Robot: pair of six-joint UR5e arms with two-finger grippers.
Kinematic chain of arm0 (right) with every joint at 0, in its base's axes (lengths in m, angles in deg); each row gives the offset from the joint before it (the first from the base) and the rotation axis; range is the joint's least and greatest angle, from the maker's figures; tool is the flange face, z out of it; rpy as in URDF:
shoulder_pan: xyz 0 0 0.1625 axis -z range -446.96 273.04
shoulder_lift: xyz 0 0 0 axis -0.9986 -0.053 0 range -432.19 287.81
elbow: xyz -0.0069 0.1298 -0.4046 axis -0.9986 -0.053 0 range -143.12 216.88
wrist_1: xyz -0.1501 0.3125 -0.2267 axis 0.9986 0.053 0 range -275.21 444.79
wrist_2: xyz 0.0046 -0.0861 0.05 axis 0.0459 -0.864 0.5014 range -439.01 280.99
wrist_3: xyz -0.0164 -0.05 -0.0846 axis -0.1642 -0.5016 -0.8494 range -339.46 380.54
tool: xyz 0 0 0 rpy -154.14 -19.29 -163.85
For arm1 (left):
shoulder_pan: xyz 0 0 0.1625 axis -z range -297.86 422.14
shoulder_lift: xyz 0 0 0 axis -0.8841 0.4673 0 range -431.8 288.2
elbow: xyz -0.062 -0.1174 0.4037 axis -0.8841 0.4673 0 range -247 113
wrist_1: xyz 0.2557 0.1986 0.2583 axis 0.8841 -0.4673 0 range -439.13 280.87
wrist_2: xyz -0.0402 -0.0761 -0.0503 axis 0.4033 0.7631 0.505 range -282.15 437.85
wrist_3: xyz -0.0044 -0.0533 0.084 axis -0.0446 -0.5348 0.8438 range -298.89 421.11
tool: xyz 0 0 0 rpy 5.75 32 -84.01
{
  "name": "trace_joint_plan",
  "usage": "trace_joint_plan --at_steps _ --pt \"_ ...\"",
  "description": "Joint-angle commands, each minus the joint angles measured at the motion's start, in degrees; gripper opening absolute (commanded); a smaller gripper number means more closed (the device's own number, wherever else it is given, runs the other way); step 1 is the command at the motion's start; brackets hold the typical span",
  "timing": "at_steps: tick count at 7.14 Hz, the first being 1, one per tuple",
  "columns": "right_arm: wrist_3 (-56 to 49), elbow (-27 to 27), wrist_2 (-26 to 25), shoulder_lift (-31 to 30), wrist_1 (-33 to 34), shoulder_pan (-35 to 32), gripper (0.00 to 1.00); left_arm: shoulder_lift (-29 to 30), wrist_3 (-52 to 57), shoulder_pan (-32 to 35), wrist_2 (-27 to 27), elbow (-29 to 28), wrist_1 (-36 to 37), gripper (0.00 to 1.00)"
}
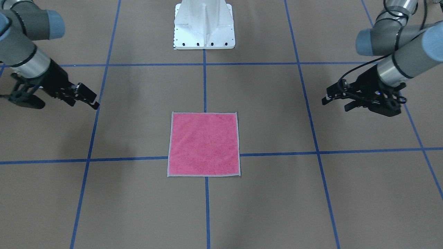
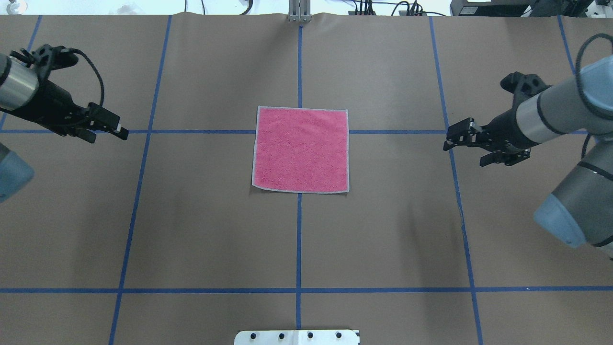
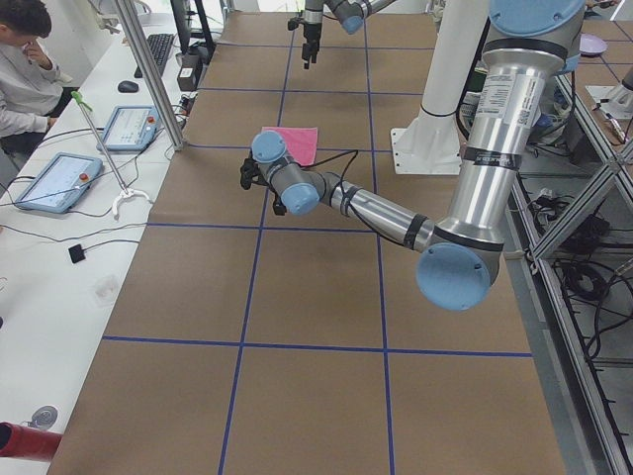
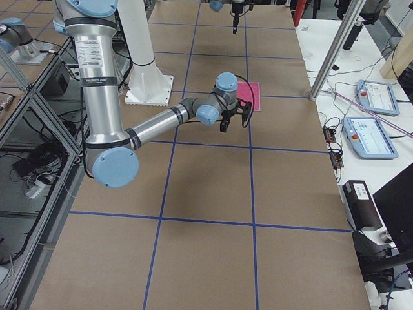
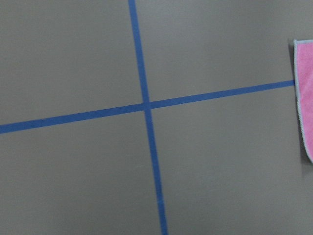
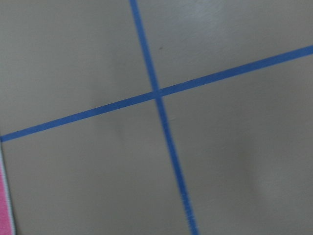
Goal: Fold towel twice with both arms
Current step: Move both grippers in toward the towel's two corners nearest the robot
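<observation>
The towel (image 2: 300, 149) lies flat and unfolded in the centre of the overhead view, pink face up, on the brown table (image 2: 201, 230); it covers a crossing of the blue tape lines (image 2: 299, 239). The left gripper (image 2: 107, 136) hangs at the left edge of this view, its fingers spread and holding nothing; the right gripper (image 2: 464, 153) hangs at the right side, fingers also spread; both are well apart from the towel.
</observation>
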Motion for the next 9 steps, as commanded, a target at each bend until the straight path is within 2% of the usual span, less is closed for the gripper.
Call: trace_joint_plan --at_steps 1,2,5,7,8,9 --pt "11.73 -0.11 -6.73 5.70 0.00 6.98 1.00 3.18 -16.29 -7.85 -8.75 -0.12 -3.91 1.00" --pt "14.47 -0.11 -7.79 5.80 0.00 7.61 1.00 4.50 -22.61 -10.83 -11.74 -0.20 -5.84 1.00" --pt "23.00 -1.34 -13.67 8.43 0.35 11.38 0.99 8.89 -37.92 -20.59 -25.70 -0.55 -6.56 1.00" --pt "29.31 -2.74 -13.86 9.40 0.10 11.48 0.96 10.05 -45.05 -25.34 -32.92 -1.43 -7.78 1.00" --pt "31.70 -2.66 -14.47 9.58 0.01 11.48 0.95 11.09 -49.26 -26.75 -36.60 -3.87 -11.19 1.00" --pt "33.38 -2.75 -15.70 10.45 0.00 12.01 0.93 13.19 -53.05 -28.94 -40.81 -7.55 -14.26 0.93"
